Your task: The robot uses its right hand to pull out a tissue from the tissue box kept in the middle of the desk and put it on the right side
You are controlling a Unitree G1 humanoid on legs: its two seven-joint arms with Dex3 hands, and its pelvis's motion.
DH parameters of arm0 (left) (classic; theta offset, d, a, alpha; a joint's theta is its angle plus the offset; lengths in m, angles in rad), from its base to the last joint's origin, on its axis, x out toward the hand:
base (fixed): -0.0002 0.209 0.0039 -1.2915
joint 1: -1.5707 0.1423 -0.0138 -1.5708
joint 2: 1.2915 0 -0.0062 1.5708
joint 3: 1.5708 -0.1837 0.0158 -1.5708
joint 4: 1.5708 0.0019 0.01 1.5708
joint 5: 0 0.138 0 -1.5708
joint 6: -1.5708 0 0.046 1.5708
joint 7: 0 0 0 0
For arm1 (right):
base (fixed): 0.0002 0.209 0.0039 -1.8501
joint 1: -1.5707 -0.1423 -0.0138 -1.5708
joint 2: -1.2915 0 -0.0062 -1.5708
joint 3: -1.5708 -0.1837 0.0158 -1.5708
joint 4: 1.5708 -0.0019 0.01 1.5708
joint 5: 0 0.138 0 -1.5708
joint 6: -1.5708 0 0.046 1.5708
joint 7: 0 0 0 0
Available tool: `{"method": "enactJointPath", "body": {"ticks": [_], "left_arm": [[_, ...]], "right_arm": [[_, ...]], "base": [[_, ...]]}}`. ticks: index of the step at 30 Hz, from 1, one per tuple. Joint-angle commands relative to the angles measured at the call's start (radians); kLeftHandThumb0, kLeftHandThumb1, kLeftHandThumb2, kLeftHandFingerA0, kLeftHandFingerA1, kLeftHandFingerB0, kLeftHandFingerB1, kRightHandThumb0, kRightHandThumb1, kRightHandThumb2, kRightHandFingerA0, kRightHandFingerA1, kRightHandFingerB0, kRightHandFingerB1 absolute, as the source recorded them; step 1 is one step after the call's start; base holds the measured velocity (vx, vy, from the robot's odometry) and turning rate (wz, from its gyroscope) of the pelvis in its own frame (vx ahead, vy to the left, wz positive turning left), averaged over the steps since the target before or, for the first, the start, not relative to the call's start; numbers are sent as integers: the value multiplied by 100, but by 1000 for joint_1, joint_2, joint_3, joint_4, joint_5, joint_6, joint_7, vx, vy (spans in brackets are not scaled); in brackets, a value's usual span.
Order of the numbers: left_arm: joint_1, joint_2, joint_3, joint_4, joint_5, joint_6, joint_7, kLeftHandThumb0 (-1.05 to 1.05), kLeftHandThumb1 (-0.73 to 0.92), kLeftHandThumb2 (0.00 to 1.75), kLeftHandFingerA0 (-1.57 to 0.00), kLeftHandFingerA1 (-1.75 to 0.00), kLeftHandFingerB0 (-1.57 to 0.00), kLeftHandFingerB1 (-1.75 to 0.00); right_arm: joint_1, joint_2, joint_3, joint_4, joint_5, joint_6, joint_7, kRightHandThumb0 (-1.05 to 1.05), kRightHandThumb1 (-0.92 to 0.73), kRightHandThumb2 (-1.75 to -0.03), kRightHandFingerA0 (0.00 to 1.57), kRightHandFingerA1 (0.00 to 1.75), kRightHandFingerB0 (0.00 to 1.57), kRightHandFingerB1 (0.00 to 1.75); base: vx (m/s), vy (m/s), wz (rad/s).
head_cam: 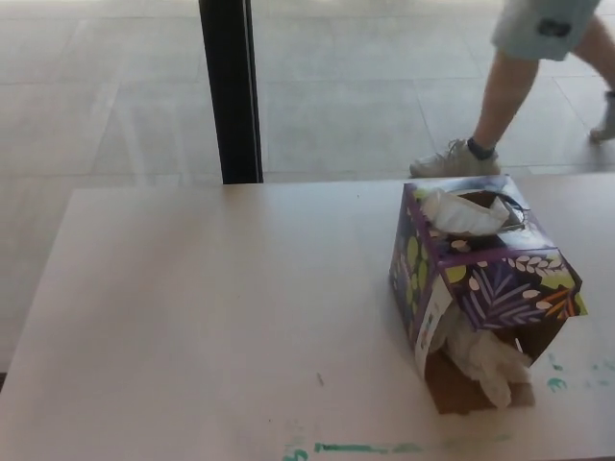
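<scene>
one tissue box (480,279) on the bench (211,327), purple with leaf print, standing toward the right edge rather than mid-bench, nearer the near edge than the far one. box sits skewed to the bench edges. top opening shows one tuft of white tissue (466,213) poking up. the side facing the near edge is torn or flapped open, and a second wad of tissue (490,363) spills out there onto the box's own cardboard flap.

neither robot hand in view, left or right; cannot say whether either is open, closed, or holding anything. no arm showing either.

step in hand, by my reading: the reach has not begun, or the arm is out of frame. no loose tissue lies apart from the box on the right side, so the pull and the placing look undone.

next move calls for the right robot hand to come in from the right edge, pinch the top tuft rather than the spilled wad, and draw upward. box looks light and damaged; it may lift or tip with the pull. little bare bench remains right of the box for the drop.

count: box, one. tissue showing, two places. green paint smears (365,448) along the near edge. a person's legs (509,91) on the floor beyond the far edge, one dark post (231,91).
</scene>
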Motion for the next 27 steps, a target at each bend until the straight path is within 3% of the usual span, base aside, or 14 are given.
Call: {"method": "enactJointPath", "body": {"ticks": [1, 2, 5, 6, 7, 13, 17, 18, 20, 21, 22, 23, 24, 27], "left_arm": [[-8, 15, 8, 15, -12, -12, -4, -71, 88, 66, -58, -50, -41, -39], [-8, 14, 7, 17, -11, -15, -2, -71, 88, 67, -57, -50, -42, -39], [-14, 9, 11, 31, -13, -15, 4, -71, 87, 67, -57, -51, -41, -39], [-11, 10, 10, 27, -11, -14, 5, -70, 69, 106, -50, -62, -34, -52], [-9, 10, 9, 25, -11, -16, 6, -72, 88, 66, -57, -50, -40, -39], [5, 10, 8, 22, -6, -24, 8, -73, 88, 66, -57, -50, -42, -39], [6, 4, 11, 23, -11, -16, 7, -72, 87, 66, -56, -49, -41, -38], [4, 3, 11, 22, -11, -16, 7, -71, 87, 66, -57, -49, -41, -38], [7, 5, 8, 20, -7, -27, 6, -73, 88, 66, -57, -49, -41, -39], [5, 5, 9, 22, -8, -25, 6, -73, 88, 66, -57, -49, -41, -39], [5, 5, 13, 26, -12, -17, 4, -74, 87, 67, -57, -51, -41, -38], [4, 6, 12, 27, -10, -15, 6, -73, 87, 66, -58, -50, -41, -38], [11, 4, 15, 22, -15, -15, 2, -72, 87, 66, -57, -51, -41, -38], [16, 2, 17, 14, -15, -16, 6, -73, 87, 67, -57, -52, -41, -39]], "right_arm": [[119, -11, 75, -14, -8, -67, 58, -16, -67, -72, 93, 169, 66, 139], [129, -10, 84, -14, -6, -79, 47, -19, -68, -78, 78, 175, 68, 150], [140, -12, 139, -9, -38, -80, 62, -20, -73, -77, 75, 175, 63, 152], [144, -27, 170, -16, -65, -59, 104, -25, -75, -71, 72, 170, 61, 141], [145, -36, 190, -21, -80, -41, 135, -25, -77, -71, 70, 166, 62, 133], [164, -49, 263, -16, -139, 32, 179, -25, -79, -69, 74, 154, 73, 82], [160, -55, 271, -26, -151, 38, 171, -30, -73, -64, 73, 147, 50, 43], [155, -50, 271, -27, -157, 50, 170, -35, -69, -61, 70, 138, 40, 36], [147, -37, 274, -51, -177, 102, 198, -49, -67, -60, 53, 89, 18, 28], [145, -33, 274, -62, -183, 120, 210, -49, -67, -60, 53, 89, 18, 28], [142, -24, 259, -88, -167, 132, 220, -57, -62, -58, 23, 45, 4, 24], [140, -25, 260, -92, -176, 133, 210, -64, -45, -82, 7, 49, 0, 20], [125, -29, 266, -103, -193, 142, 219, -77, -47, -84, 0, 22, 0, 12], [111, -46, 252, -128, -169, 126, 263, -91, -53, -87, 0, 8, 0, 0]], "base": [[0, 0, 0], [0, 0, 0], [0, 0, 0], [0, 0, 0], [0, 0, 0], [0, 0, 0], [0, 0, 0], [0, 0, 0], [0, 0, 0], [0, 0, 0], [0, 0, 0], [0, 0, 0], [0, 0, 0], [0, 0, 0]]}}
